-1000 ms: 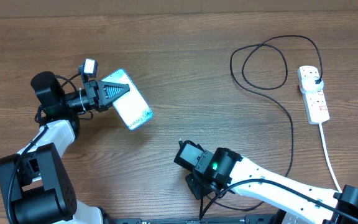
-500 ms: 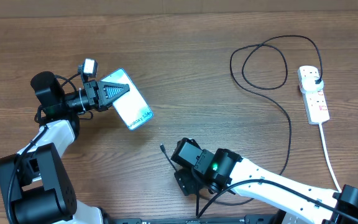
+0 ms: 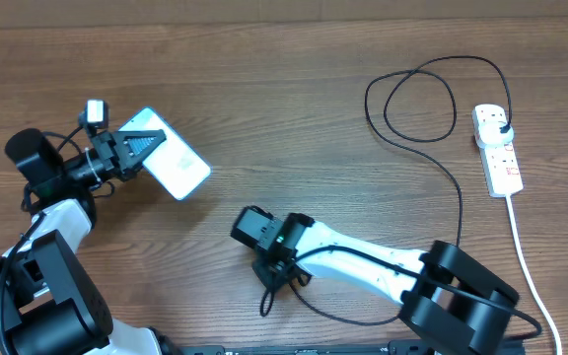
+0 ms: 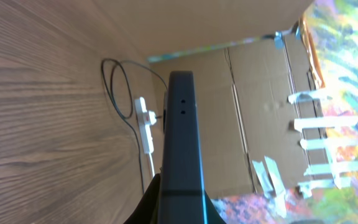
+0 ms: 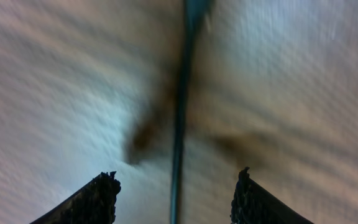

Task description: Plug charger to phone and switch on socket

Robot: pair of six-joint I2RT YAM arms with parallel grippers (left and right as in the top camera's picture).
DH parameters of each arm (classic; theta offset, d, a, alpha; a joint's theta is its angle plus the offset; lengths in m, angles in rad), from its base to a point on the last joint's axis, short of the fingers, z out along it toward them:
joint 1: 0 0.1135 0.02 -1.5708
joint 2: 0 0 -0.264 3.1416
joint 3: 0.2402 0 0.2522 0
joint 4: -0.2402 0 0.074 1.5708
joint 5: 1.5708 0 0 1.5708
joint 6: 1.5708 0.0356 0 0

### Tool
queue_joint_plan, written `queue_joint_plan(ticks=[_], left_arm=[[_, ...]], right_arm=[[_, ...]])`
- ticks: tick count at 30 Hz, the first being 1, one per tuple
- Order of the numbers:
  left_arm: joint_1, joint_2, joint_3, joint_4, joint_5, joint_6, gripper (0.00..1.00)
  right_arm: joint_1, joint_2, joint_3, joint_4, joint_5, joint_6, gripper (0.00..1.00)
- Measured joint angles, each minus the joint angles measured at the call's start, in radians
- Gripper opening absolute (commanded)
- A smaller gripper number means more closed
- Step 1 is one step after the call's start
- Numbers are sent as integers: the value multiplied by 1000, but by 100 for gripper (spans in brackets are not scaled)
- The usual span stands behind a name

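Observation:
My left gripper (image 3: 134,148) is shut on one end of the phone (image 3: 176,170) and holds it off the table at the left, its light-blue screen facing up. In the left wrist view the phone (image 4: 182,137) shows edge-on between the fingers (image 4: 153,200). The charger cable (image 3: 461,212) loops from its white plug (image 3: 501,125) in the socket (image 3: 499,160) at the far right. It passes under my right arm to a loose end (image 3: 266,304) near the front edge. My right gripper (image 5: 176,177) is open and points down, with the cable (image 5: 180,112) running untouched between its fingers.
The socket's thick white cord (image 3: 526,256) runs toward the front right corner. The wooden table (image 3: 294,118) shows between phone and cable loop. In the left wrist view the socket (image 4: 145,122) lies on the table, and cardboard boxes (image 4: 229,112) stand beyond the table's edge.
My left gripper carried the phone to the left. My right gripper went from shut to open, swung left, and the cable's end now lies on the table under it.

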Motion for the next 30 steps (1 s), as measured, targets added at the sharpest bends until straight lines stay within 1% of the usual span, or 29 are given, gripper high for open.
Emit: queue_joint_plan(ticks=[2,6,9,11,13,15,16,17,18,26,30], left_arm=[[9,0,0,0,0,0,4],[7,0,0,0,0,0,4],[7,0,0,0,0,0,4],[7,0,0,0,0,0,4],[7,0,0,0,0,0,4],[7,0,0,0,1,0,4],[7,0,0,0,0,0,4],[7,0,0,0,0,0,4],[7,0,0,0,0,0,4],[6,0,0,0,0,0,4],[-6,0,0,-3,0,0,4]], right_arm=[[-2,21,31,8,6,-6,62],[-12,42,38,34,11,-12,63],[-29,61,38,38,11,-11,61],[-36,72,48,30,10,-11,51],[-40,84,63,12,18,-9,38],[-41,98,80,-11,22,-12,28],[-40,102,87,-19,22,-8,20],[-40,105,91,-22,19,-9,9],[-39,108,94,-27,11,-10,4],[-45,114,103,-42,-60,-11,4],[-64,105,128,-96,-89,-11,4]])
